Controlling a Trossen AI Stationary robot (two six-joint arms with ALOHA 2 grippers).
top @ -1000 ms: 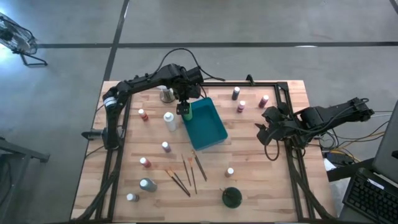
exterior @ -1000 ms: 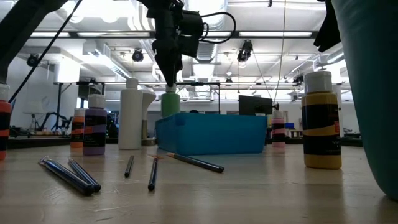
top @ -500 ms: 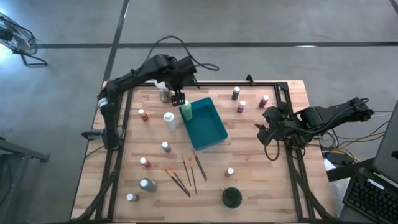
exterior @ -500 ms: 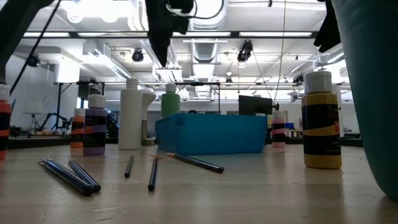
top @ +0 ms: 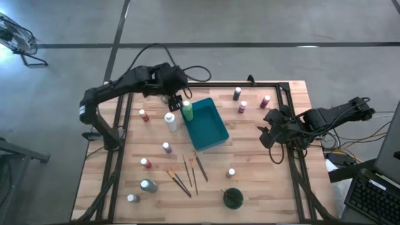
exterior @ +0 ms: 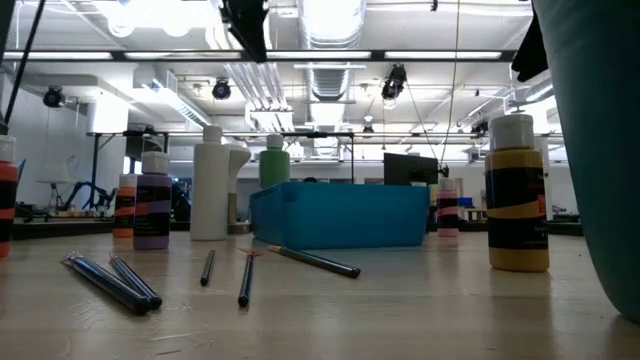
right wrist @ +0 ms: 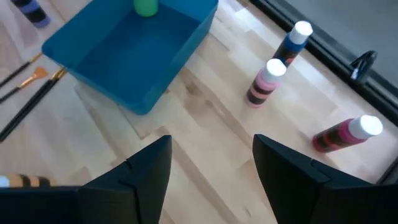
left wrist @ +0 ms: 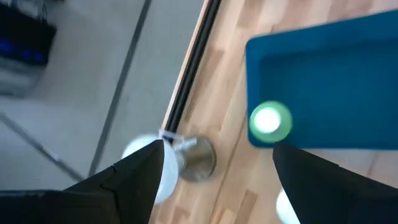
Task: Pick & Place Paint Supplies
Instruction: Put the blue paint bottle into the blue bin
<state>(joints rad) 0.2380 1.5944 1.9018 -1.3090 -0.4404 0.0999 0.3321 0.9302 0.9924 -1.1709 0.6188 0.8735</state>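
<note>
A green bottle (top: 187,111) is shown upright in the far-left corner of the teal tray (top: 212,132) on the wooden surface (top: 250,162). The left end effector (top: 174,104) is held open above the surface just beside that corner, gripping nothing. The right end effector (top: 265,128) is seen open and empty near the right edge. Brushes (top: 187,174) and small bottles (top: 166,147) are scattered nearer the front.

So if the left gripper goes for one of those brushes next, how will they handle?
The brushes are thin and lie flat on the table, so the pinch is probably shallow and slip-prone. Round handles would likely roll if nudged. They look stiff and light. Several lie close together, so one may drag a neighbour.
</note>
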